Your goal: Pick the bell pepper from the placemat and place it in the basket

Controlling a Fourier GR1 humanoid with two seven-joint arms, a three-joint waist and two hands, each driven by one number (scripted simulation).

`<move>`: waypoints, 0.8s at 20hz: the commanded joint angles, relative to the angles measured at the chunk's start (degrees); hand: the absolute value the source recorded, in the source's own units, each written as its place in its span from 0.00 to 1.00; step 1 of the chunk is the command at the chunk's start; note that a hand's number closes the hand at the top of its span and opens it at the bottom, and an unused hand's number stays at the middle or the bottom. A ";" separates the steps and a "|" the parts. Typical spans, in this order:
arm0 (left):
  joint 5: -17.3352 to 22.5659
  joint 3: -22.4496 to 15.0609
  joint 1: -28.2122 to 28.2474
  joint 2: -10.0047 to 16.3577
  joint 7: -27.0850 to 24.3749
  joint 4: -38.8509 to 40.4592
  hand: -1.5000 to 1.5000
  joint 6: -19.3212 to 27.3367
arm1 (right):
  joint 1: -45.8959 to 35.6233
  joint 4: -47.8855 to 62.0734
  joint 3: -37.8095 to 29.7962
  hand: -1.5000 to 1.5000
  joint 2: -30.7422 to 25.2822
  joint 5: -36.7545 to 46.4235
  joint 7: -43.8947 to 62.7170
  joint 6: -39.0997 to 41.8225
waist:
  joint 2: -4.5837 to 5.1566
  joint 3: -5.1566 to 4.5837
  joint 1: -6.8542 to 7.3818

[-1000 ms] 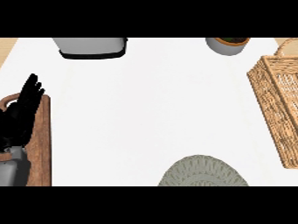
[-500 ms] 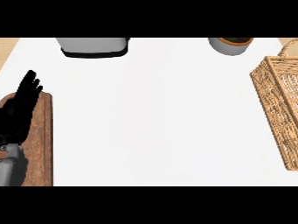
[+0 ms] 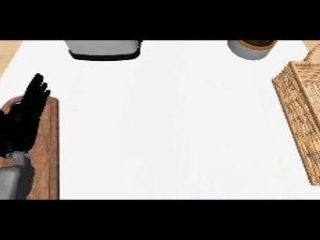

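The left robot hand rests open at 9 o'clock, holding nothing. The basket sits at 3 o'clock. No bell pepper shows, so a reach could miss it or bump the basket.

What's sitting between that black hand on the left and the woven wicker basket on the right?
Nothing: in the head view, only bare white counter top stretches between the open left hand and the woven wicker basket.

Basket farther right, placemat gone
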 commanded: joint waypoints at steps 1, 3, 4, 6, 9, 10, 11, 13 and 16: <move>-1.59 -0.91 -1.98 -0.83 1.01 1.13 0.50 1.53 | -4.51 -5.47 -7.30 1.00 -2.07 -9.50 12.34 -1.69 | 0.03 0.03 0.24; 0.71 0.17 -1.26 0.02 0.23 1.30 0.50 -0.89 | -11.35 -2.01 -8.32 1.00 -3.69 -10.32 17.58 -5.27 | 0.08 0.05 0.88; -0.38 -0.97 -0.77 -0.31 1.60 -0.50 0.50 -0.32 | -13.27 -3.56 -7.86 1.00 -4.23 -12.29 21.80 -6.16 | 0.01 0.06 0.91; -1.94 -1.71 -0.82 -2.02 -1.05 1.99 0.50 1.36 | -17.55 -5.97 -7.96 1.00 -6.05 -11.68 27.72 -8.86 | 0.08 0.04 0.78; 0.28 1.10 -2.55 -0.15 -4.65 7.29 0.50 -1.04 | -26.83 2.29 -7.13 1.00 -9.12 -7.60 29.86 -10.36 | 0.27 0.06 1.16; -0.47 -1.25 -0.85 -0.87 2.83 -1.64 0.50 0.09 | -27.66 -0.08 -5.52 1.00 -8.57 -5.01 33.04 -12.30 | -0.04 0.11 1.34; -2.44 -1.77 -1.33 -1.66 0.20 0.49 0.50 1.70 | -30.29 -0.80 -1.66 1.00 -7.48 -1.72 34.57 -14.24 | 0.02 0.10 1.13; -1.89 -1.85 -3.89 -2.09 2.14 0.86 0.50 1.85 | -36.08 5.35 -0.62 1.00 -9.82 -1.36 35.31 -11.46 | 0.06 0.12 1.07; -0.37 -0.40 -0.88 -0.67 -0.34 1.67 0.50 -0.69 | -41.40 9.11 4.81 1.00 -9.02 6.48 37.74 -13.79 | 0.07 0.11 1.25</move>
